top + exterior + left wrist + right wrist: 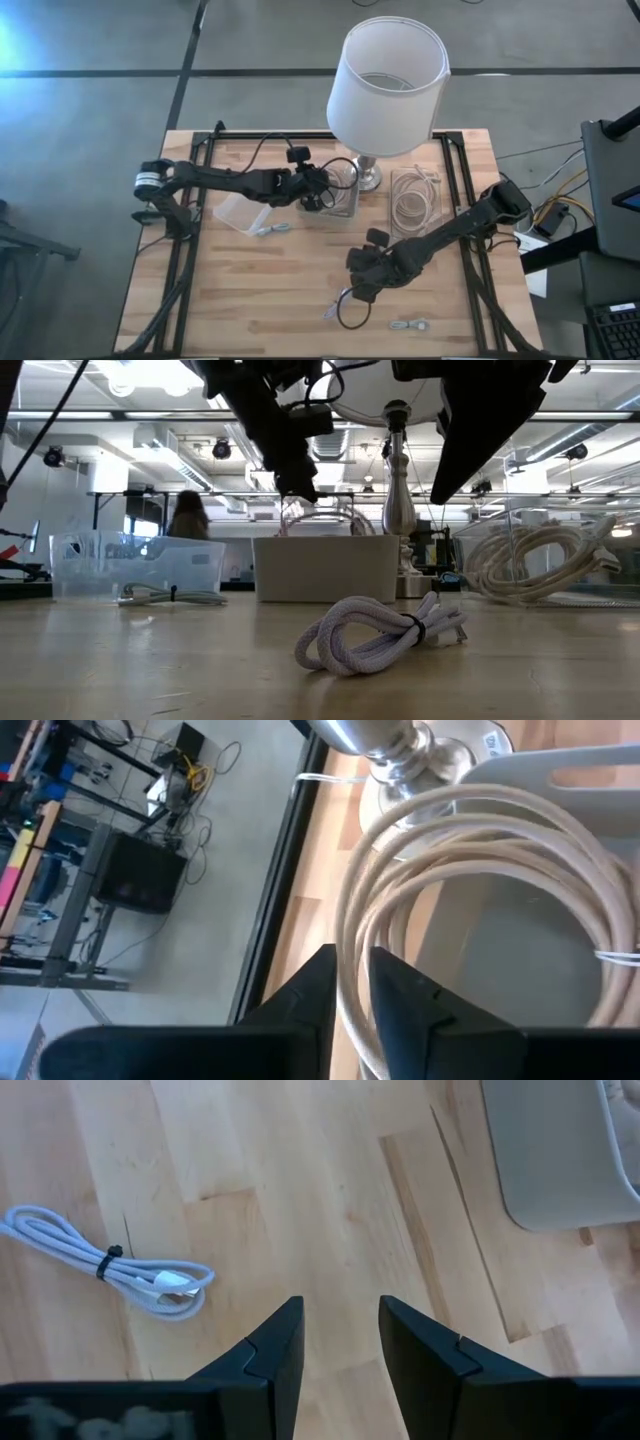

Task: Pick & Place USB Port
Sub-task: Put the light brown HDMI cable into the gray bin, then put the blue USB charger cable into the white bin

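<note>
My left gripper (322, 192) is shut on a coil of pale USB cable (480, 850) over the grey middle bin (345, 205), beside the lamp's base (368, 178). In the low view the coil's loops (325, 520) rise above the bin's wall (325, 568). My right gripper (340, 1330) is open and empty above the bare wood at the table's near middle (358, 290). A tied white cable bundle (130, 1275) lies on the wood ahead of it. Another bundle (410, 325) lies near the front edge. My left gripper pinches a few strands of the coil's loop (352, 955) between its two fingers. The fingers come from above, slanting down, and lie across the strands. The rest of the coil hangs over and into the middle bin.
The lamp with its big white shade (388, 70) stands at the far middle. A clear bin (243, 212) lies to the left, with a cable bundle (272, 230) beside it. Another clear bin with coiled white cables (413, 198) stands right of the lamp.
</note>
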`<state>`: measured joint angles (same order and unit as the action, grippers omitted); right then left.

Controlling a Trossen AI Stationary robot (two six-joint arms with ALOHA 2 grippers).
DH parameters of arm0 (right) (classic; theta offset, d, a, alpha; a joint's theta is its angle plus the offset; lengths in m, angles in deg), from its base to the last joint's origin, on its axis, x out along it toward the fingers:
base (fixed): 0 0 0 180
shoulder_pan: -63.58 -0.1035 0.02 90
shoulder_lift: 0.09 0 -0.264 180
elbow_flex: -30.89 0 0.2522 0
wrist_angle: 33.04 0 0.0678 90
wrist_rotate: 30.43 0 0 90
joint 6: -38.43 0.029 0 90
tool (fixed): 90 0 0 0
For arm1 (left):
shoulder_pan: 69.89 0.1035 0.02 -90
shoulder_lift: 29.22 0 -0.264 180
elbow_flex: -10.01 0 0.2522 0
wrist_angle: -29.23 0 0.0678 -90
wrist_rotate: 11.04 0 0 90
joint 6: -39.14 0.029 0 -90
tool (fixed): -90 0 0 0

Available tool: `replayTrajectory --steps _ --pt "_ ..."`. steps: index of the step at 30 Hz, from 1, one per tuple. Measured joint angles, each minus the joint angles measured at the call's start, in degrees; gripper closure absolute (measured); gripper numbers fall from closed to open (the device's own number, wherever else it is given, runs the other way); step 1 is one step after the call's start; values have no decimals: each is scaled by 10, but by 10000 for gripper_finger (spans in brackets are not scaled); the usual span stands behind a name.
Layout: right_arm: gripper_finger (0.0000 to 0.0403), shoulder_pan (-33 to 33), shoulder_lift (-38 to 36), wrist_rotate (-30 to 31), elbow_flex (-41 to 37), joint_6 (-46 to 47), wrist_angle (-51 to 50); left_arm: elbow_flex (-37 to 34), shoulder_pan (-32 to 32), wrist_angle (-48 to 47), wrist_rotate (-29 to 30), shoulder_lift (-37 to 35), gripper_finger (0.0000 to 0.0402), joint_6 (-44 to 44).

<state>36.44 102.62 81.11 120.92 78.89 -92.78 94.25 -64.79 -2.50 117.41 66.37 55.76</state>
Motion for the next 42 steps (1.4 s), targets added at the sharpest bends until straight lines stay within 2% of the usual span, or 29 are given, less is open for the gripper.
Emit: replayTrajectory --steps 16,19,25,29,32,35,42 --pt "278 0 0 0 0 -6 14 0 -12 -23 -1 -1 270 -15" --pt "278 0 0 12 -5 -13 19 11 -32 -77 -11 -9 262 -69" --pt "278 0 0 18 -37 -17 70 25 -89 -224 -114 -46 273 -163" --pt "278 0 0 -14 -60 -38 145 20 -135 -327 -121 -80 288 -215" --pt "278 0 0 -25 -72 -72 209 -2 -175 -362 -120 -108 299 -259" --pt "278 1 0 -25 -85 -100 266 -38 -215 -351 -121 -142 304 -290" --pt "278 7 0 -52 -120 -121 365 -172 -254 -232 -129 -196 301 -346"
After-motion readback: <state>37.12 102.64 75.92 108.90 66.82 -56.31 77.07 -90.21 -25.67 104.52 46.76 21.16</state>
